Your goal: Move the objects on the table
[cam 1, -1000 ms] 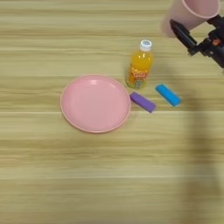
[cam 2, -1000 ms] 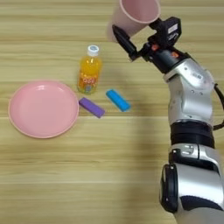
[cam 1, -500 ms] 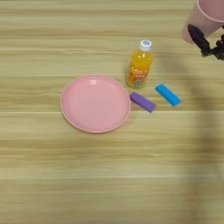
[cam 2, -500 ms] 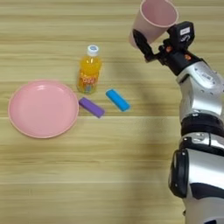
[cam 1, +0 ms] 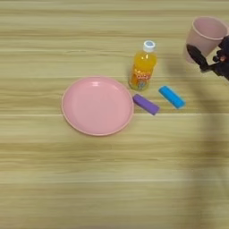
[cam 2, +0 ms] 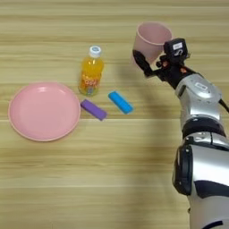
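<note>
Right gripper [cam 2: 150,60]: fingers [cam 2: 142,62] clamped on the upright cup [cam 2: 152,39] near the surface's [cam 2: 112,179] far right; bottle [cam 2: 91,71] and plate [cam 2: 42,112] stand apart.

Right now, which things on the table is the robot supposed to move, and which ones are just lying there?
For the job:
- pink cup, held in the right gripper
- pink plate
- orange-drink bottle, standing upright

Just lying about:
- purple block, beside the plate
- blue block, right of the purple one
</note>
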Tool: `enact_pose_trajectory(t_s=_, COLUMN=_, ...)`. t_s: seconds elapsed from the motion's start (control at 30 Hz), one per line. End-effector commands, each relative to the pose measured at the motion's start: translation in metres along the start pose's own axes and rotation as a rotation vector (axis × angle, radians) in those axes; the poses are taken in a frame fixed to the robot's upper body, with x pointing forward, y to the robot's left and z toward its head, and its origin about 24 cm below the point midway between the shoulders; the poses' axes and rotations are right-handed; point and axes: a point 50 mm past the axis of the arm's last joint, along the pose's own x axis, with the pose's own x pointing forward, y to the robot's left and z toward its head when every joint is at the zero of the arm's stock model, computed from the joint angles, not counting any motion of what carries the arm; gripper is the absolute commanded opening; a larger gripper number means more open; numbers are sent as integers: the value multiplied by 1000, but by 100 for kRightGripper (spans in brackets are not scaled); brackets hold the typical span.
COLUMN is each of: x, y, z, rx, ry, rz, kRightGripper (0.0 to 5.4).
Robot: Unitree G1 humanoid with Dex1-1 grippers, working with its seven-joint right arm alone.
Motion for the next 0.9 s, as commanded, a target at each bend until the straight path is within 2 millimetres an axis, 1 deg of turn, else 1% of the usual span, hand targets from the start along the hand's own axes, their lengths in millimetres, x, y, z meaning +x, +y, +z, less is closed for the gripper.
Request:
enact_pose_trajectory(t_s=0.03, x=9, y=-20, z=45, rx=-104, ry=-104, rz=-60, kRightGripper=424)
enact_pose_trajectory(t_s=0.37, x=11, y=-10, z=20, rx=-72, ry=11, rz=-54, kRightGripper=424)
enact_pose_trajectory(t_s=0.9, x=7, y=0, z=-9, rx=-15, ry=123, rz=-61, kRightGripper=424)
